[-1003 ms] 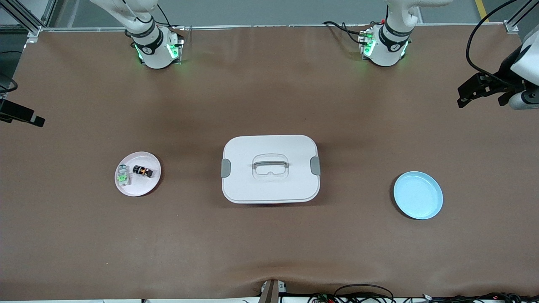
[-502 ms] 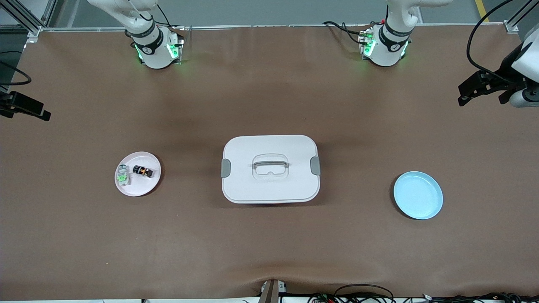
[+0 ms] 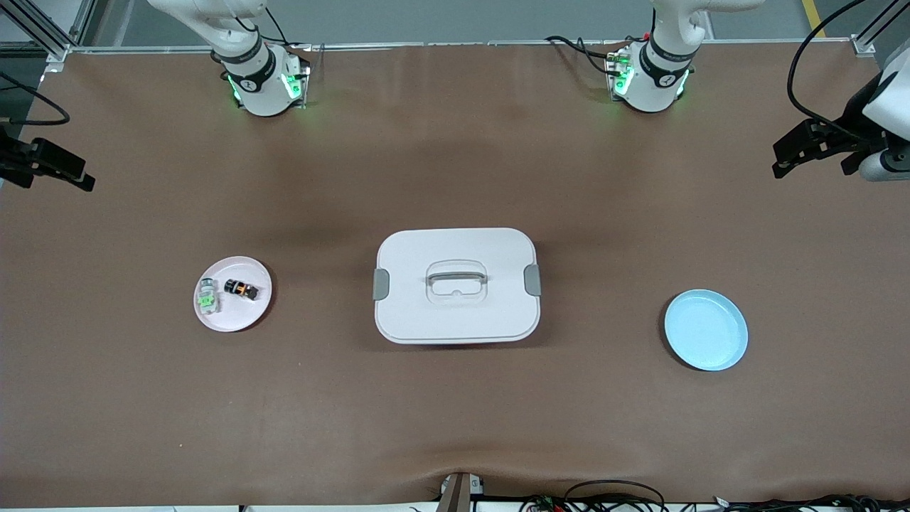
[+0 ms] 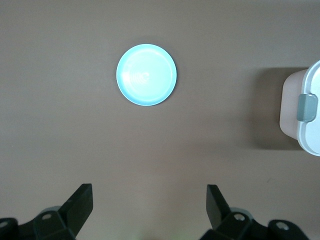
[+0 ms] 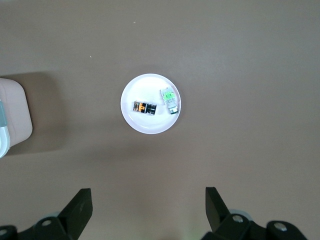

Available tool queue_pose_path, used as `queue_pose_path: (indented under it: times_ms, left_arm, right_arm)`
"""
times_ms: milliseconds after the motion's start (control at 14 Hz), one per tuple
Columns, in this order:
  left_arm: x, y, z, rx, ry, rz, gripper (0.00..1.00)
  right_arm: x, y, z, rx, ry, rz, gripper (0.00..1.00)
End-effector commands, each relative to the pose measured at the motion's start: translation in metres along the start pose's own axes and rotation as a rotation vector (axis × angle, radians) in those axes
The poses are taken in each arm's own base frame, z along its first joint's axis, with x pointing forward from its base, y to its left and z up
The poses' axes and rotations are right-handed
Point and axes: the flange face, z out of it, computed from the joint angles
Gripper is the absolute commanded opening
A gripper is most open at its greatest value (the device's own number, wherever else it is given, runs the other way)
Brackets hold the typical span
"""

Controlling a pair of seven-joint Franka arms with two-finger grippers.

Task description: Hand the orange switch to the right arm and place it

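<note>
Two grippers hang high with fingers spread, pinching nothing. The right gripper (image 5: 148,194) is over its own end of the bench (image 3: 455,427). At 9 o'clock of the matte white lidded box (image 3: 455,313), the orange switch (image 3: 241,289), a small dark block with an orange band, lies on the glossy round pink plate (image 3: 234,320), at 2 o'clock of the clear green switch (image 3: 207,299). At 3 o'clock of the box, the shallow blue plate (image 3: 706,329) holds nothing, and the left gripper (image 4: 150,192) is over that end. I judge this fits either a switch already placed or one awaiting pickup.
</note>
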Motion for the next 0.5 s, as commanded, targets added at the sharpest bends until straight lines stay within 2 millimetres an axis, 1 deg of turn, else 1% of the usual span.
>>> queue_pose_path:
  times_ms: [0,72,143,430]
  left_arm:
    - [-0.011,0.001,-0.007,-0.017,-0.006,0.007,1.00]
    - [-0.011,0.001,-0.007,-0.017,-0.006,0.007,1.00]
    - [-0.011,0.001,-0.007,-0.017,-0.006,0.007,1.00]
    - [-0.011,0.002,-0.007,-0.017,-0.009,0.007,1.00]
  right_arm:
    - [-0.010,0.015,0.001,0.046,-0.004,0.028,1.00]
    - [-0.011,0.023,0.001,0.065,-0.007,0.044,1.00]
    - [-0.011,0.026,0.001,0.067,-0.008,0.047,1.00]
    - [-0.012,0.024,0.002,0.066,-0.020,0.041,1.00]
